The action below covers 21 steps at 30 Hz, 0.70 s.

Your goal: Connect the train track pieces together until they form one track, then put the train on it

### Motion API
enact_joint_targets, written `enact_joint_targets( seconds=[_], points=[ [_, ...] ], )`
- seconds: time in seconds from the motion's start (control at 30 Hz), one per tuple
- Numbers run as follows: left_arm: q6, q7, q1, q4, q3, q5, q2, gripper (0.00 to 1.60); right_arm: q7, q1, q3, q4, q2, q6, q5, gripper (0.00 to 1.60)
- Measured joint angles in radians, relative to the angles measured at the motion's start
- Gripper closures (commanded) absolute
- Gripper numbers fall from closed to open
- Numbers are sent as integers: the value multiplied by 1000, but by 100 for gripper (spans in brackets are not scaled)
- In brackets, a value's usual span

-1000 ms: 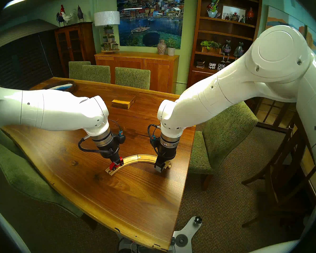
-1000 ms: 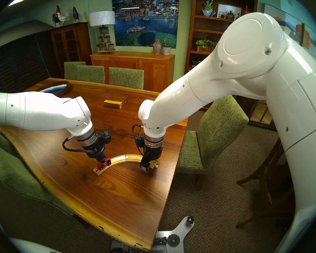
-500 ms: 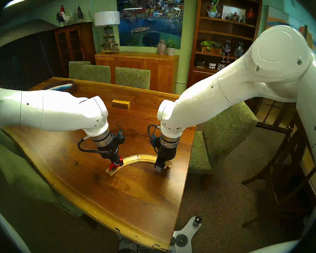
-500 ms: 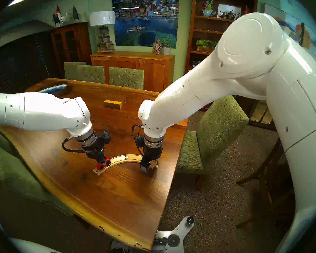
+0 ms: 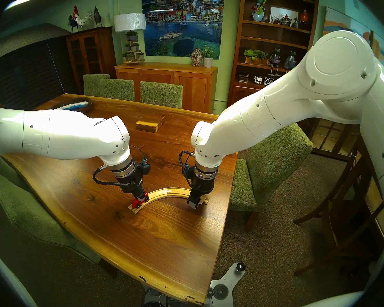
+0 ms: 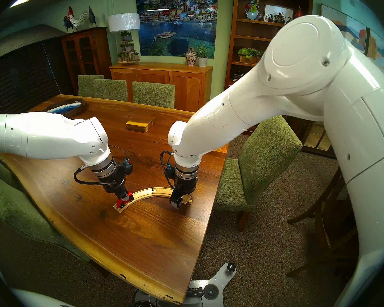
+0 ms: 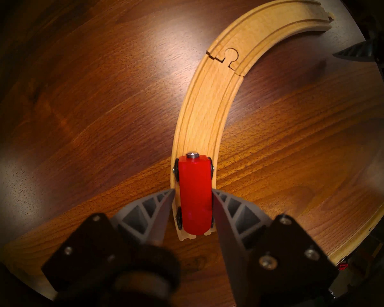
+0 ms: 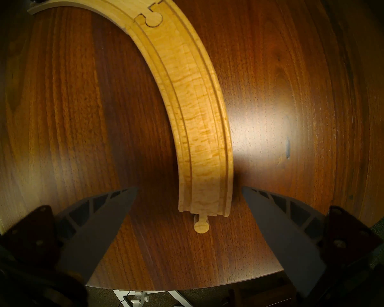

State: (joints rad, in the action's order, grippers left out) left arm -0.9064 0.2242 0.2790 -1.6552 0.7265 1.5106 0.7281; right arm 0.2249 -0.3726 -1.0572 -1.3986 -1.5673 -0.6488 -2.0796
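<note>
The two pale-wood train track pieces lie joined as one curved track (image 5: 171, 191) (image 6: 155, 191) on the table, peg in hole at the seam (image 7: 231, 56). The red train (image 5: 139, 202) (image 7: 194, 195) stands on the track's left end with its wheels in the grooves. My left gripper (image 5: 140, 198) (image 7: 192, 190) straddles the train, open a little, with a sliver of track showing between the left finger (image 7: 160, 211) and the train. My right gripper (image 5: 196, 202) (image 8: 189, 188) is wide open and empty, low over the track's right end (image 8: 205, 200), where the free peg sticks out.
A rectangular wooden block (image 5: 150, 125) lies farther back mid-table. A dark oval dish (image 5: 84, 103) sits at the far left. Green chairs (image 5: 273, 164) stand around the table. The table's right edge (image 5: 227, 202) runs close to the track's peg end.
The left gripper's fingers have parted from the train, which stays on the track, and the left wrist has shifted slightly left. The right arm has not moved.
</note>
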Motion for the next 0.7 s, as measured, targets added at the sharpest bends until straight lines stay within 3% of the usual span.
enact_joint_targets(
  seconds=[0.07, 0.1, 0.13, 0.17, 0.2, 0.7],
  points=[
    [0, 1, 0, 0, -1, -1, 0, 81, 1, 0, 0, -1, 0, 1, 1, 0],
    [0, 2, 0, -1, -1, -1, 0, 60, 1, 0, 0, -1, 0, 1, 1, 0],
    [-1, 2, 0, -1, -1, -2, 0, 51, 1, 0, 0, -1, 0, 1, 1, 0],
    [-1, 2, 0, -1, -1, -2, 0, 8, 2, 0, 0, -1, 0, 1, 2, 0],
    [-1, 2, 0, -1, -1, -2, 0, 0, 2, 0, 0, -1, 0, 2, 2, 0],
    [-2, 11, 16, -43, -6, -14, -27, 0, 4, 0, 1, -4, 0, 7, 6, 0]
  ],
)
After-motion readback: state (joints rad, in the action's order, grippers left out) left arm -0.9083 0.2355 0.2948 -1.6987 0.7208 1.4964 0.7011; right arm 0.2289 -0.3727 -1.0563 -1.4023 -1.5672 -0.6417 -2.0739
